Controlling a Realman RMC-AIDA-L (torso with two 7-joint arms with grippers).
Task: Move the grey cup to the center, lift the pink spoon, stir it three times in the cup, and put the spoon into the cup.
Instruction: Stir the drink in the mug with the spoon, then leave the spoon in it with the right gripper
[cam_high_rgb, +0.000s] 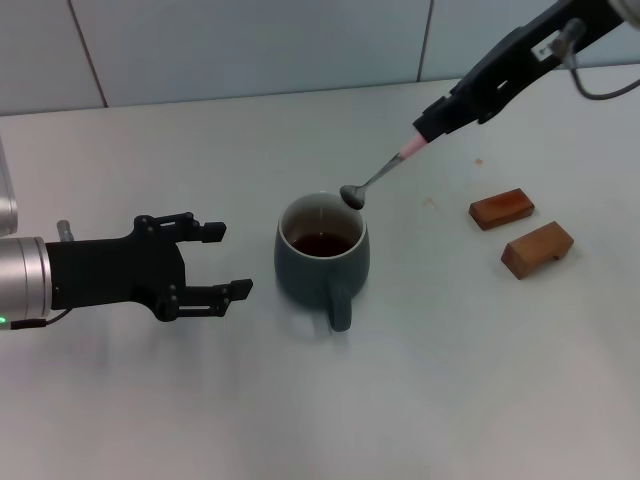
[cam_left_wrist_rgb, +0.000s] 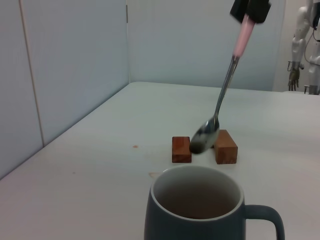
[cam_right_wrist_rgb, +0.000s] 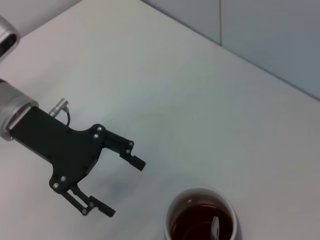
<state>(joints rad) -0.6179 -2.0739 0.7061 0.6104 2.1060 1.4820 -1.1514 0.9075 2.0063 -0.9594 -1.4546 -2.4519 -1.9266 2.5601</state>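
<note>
— White tabletop (cam_high_rgb: 150, 400) all round, pale wall panels behind. What sits nearest?

— Left gripper (cam_high_rgb: 228, 262), low over the table just beside the grey cup (cam_high_rgb: 322, 258), fingers spread apart with nothing between them. Its arm runs off the head view's edge.

— And the cup?

— Upright near the middle, handle turned toward the robot. Dark brown liquid (cam_high_rgb: 322, 243) sits low inside the cream interior. In the left wrist view the cup's lower body is cut off at the frame edge.

— Where is the spoon?

— The pink spoon (cam_high_rgb: 380, 176) hangs tilted, its metal bowl just over the cup's far rim, not in the liquid. Right gripper (cam_high_rgb: 425, 130) is clamped on the top of the pink handle, hiding its end; the arm leaves the frame.

— Anything past it?

— Two brown wooden blocks (cam_high_rgb: 521, 236), on the robot's right, well apart from the cup, lying close together.
</note>
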